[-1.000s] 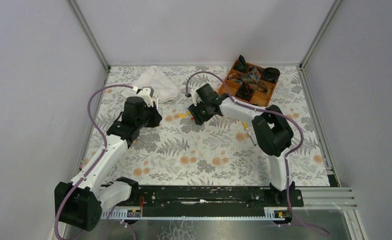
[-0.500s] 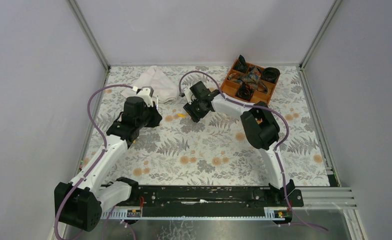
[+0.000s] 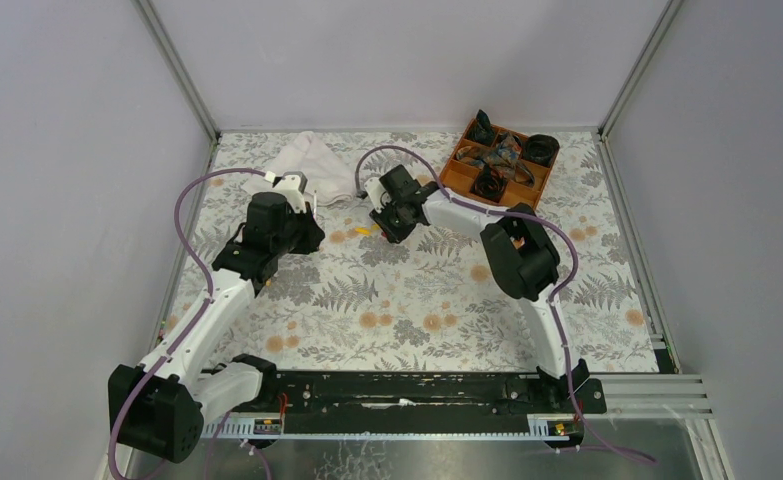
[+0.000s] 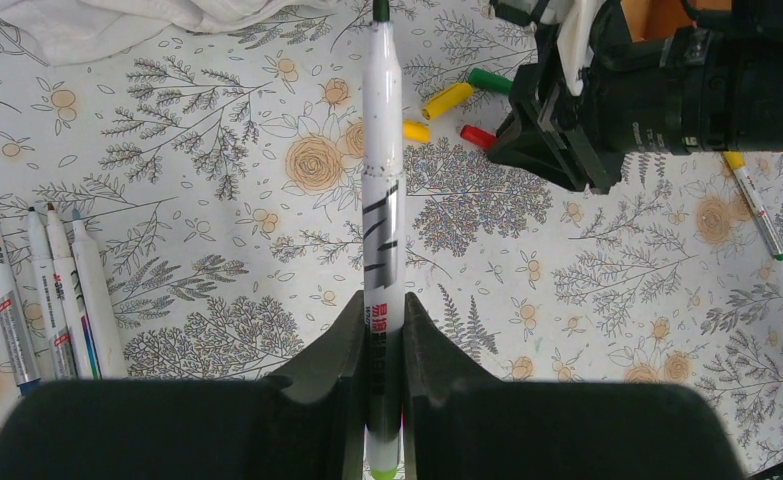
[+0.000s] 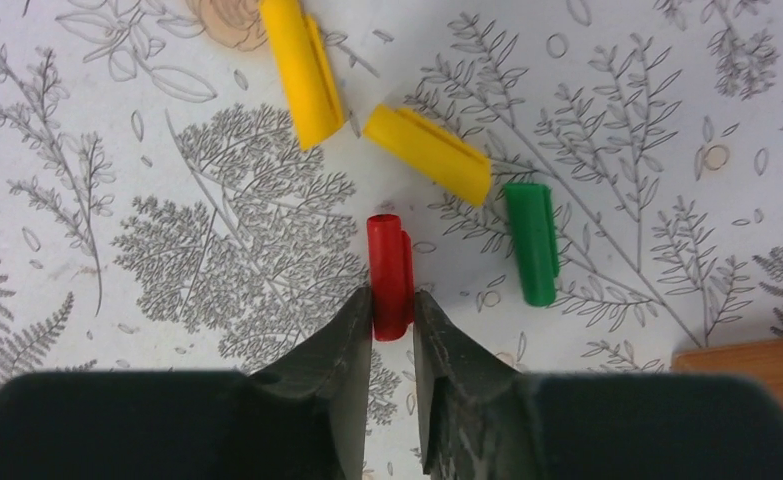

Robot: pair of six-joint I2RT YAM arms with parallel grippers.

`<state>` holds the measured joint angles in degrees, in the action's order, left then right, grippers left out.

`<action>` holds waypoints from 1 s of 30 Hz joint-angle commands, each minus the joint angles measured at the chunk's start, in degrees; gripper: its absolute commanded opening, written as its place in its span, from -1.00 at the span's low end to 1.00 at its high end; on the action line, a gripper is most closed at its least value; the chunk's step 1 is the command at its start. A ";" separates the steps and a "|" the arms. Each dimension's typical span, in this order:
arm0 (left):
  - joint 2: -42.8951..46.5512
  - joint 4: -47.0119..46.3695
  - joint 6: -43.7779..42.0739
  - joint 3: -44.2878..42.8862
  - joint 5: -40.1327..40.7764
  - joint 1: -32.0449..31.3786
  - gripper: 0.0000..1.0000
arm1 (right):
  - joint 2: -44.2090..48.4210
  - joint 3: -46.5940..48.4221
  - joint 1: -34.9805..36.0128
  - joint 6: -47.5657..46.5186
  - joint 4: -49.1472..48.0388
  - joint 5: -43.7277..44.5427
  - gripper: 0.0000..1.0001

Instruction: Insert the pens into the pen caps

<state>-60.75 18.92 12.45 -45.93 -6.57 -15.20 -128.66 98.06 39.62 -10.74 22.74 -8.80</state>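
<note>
Right gripper (image 5: pixel 392 312): jaws pinched narrow on the near end of the red cap (image 5: pixel 390 262), which lies on the floral tabletop (image 5: pixel 167 250).
Just beyond: two yellow caps (image 5: pixel 304 70); green cap (image 5: pixel 533 243) to the right.
Left gripper (image 4: pixel 384 335): clamped on a white pen (image 4: pixel 382 150) pointing away.
Four loose pens (image 4: pixel 47 300): side by side, at the left of the left wrist view.

No txt fully legible. Held pen (image 4: pixel 382 150) bore grey logo & small red label, both too small to read. Right arm's casing (image 4: pixel 727 90) had white lettering, cut off at edge.
</note>
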 commanded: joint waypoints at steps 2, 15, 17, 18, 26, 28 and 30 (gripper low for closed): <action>-0.23 -0.28 0.74 -1.82 -0.62 0.27 -1.00 | 4.12 -5.01 2.38 -1.28 1.00 -0.65 -0.59; -0.53 -0.20 0.74 -1.72 -0.36 0.17 -1.00 | 20.52 -25.86 7.76 6.31 -3.14 3.68 -0.82; -0.64 -0.20 0.71 -1.68 -0.29 0.21 -1.00 | 23.39 -29.65 8.45 8.03 -3.62 4.10 -0.82; -0.74 -0.12 0.66 -1.68 -0.22 0.25 -1.00 | 24.79 -31.44 8.77 8.72 -3.93 4.19 -0.82; -1.55 -0.11 0.65 -1.63 -0.16 0.26 -1.00 | 30.98 -40.12 11.04 12.15 -4.78 7.37 -0.56; -1.82 -0.02 0.65 -1.68 -0.19 0.27 -1.00 | 31.83 -41.22 11.21 12.41 -5.12 8.41 -0.41; -2.08 -0.02 0.65 -1.62 -0.02 0.26 -1.00 | 32.55 -42.04 11.48 12.74 -5.52 8.89 -0.24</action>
<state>-62.35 19.09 12.84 -45.93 -6.63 -15.20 -98.96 57.60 50.22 0.16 18.63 -3.09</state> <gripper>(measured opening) 0.099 0.308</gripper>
